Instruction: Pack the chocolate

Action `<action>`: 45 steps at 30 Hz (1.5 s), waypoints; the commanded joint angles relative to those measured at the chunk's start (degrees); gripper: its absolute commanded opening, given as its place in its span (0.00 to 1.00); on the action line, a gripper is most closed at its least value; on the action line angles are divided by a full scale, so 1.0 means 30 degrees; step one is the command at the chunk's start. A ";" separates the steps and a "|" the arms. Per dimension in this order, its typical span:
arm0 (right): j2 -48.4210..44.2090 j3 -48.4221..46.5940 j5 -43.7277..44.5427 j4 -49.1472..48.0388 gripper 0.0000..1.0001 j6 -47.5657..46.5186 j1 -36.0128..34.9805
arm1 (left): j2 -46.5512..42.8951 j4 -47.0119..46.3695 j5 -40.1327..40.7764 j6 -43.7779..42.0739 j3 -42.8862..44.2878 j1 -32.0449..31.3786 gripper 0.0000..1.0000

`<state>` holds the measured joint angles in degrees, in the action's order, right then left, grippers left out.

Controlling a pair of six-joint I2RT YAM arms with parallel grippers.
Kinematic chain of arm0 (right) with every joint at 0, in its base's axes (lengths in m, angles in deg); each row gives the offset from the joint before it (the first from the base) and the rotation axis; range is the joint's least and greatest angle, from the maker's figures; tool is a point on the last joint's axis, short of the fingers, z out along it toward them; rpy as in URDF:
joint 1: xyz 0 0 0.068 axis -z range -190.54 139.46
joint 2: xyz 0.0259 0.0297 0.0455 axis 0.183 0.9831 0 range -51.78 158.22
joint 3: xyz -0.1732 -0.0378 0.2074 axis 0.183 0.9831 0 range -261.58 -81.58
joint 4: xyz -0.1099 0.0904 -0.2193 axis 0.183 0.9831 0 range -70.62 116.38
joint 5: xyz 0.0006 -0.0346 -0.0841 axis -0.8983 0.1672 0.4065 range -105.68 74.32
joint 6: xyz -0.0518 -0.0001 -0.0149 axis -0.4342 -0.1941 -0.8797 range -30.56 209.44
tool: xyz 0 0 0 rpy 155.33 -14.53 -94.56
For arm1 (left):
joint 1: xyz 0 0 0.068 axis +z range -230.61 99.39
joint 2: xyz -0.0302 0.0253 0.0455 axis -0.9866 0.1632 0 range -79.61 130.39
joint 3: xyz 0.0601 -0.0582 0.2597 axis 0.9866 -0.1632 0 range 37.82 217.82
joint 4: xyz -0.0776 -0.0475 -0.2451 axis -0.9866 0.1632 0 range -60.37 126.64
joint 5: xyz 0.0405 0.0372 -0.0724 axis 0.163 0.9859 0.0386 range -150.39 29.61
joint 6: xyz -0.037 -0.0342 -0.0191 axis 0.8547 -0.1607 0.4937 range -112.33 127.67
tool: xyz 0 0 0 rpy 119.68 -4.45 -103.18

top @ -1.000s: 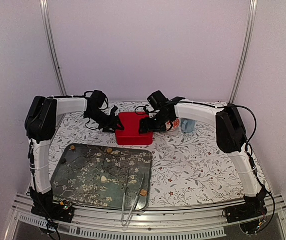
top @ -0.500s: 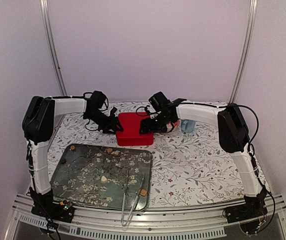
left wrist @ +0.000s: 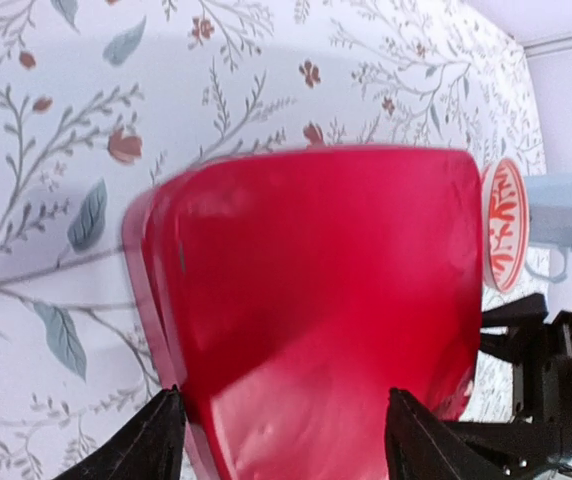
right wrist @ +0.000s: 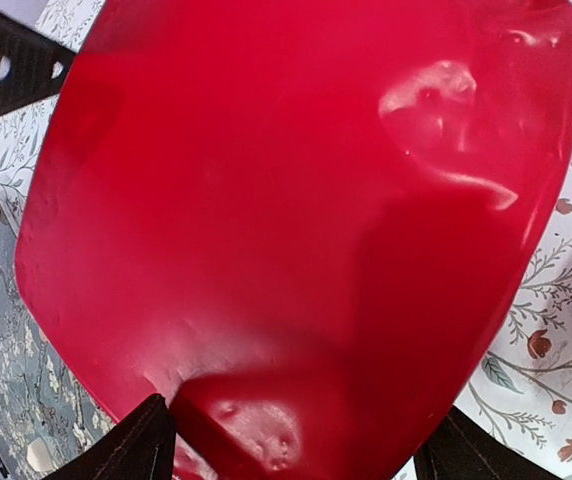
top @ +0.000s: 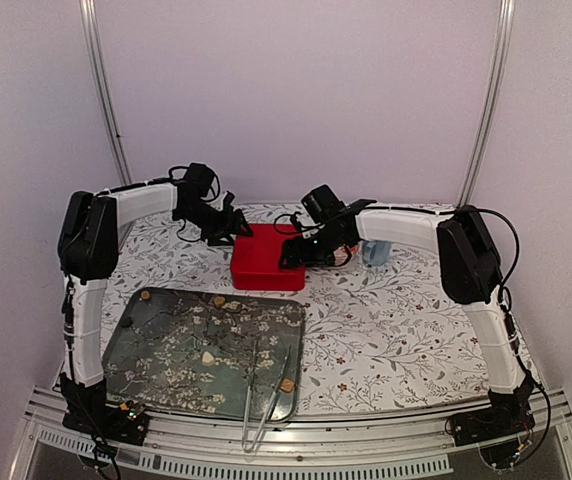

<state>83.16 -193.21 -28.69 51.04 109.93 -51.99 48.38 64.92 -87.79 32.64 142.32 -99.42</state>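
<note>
Floral table (top: 396,320), closed red box (top: 266,258) at its far middle, a few pieces of chocolate (top: 208,357) loose on the near tray (top: 141,350).
We see the left gripper (top: 238,222) hanging by the box's left end, fingers apart. The right gripper (top: 294,258) straddles the other end, fingers wide; whether they pinch it we cannot tell. We judge it should steady the box squarely while the left works the lid.

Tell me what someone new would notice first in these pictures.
A bright red box sits at the far middle of the flowered table, both arms reaching in to it: the right fingers straddle its right end, and the left fingers hover spread by its left end. Near left lies a dark floral tray with a few scattered chocolate pieces and metal tongs.
</note>
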 commanded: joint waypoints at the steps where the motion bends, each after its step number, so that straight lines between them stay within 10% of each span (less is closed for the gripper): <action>1: 0.0246 0.0793 -0.1183 0.1344 0.82 -0.0586 -0.0399 | 0.1969 -0.0639 -0.0485 0.0024 0.1763 0.0475 0.66; 17: 0.0082 0.0737 -0.1534 0.1259 0.84 -0.0768 -0.0004 | 0.3783 0.1979 0.1947 -0.2104 0.1161 0.0908 0.30; 33: -0.3599 0.0834 -0.0808 0.0497 0.99 -0.0131 0.0253 | -0.0966 0.1402 0.4188 -0.1857 0.3427 0.0920 0.57; 45: -0.6541 0.2815 -0.0440 -0.0175 0.98 0.0452 0.0998 | -0.0198 0.2927 0.7101 -0.4465 0.6996 -0.1092 0.17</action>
<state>67.33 -187.97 -31.10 51.76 110.00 -50.62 45.99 70.67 -70.39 22.54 160.62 -100.27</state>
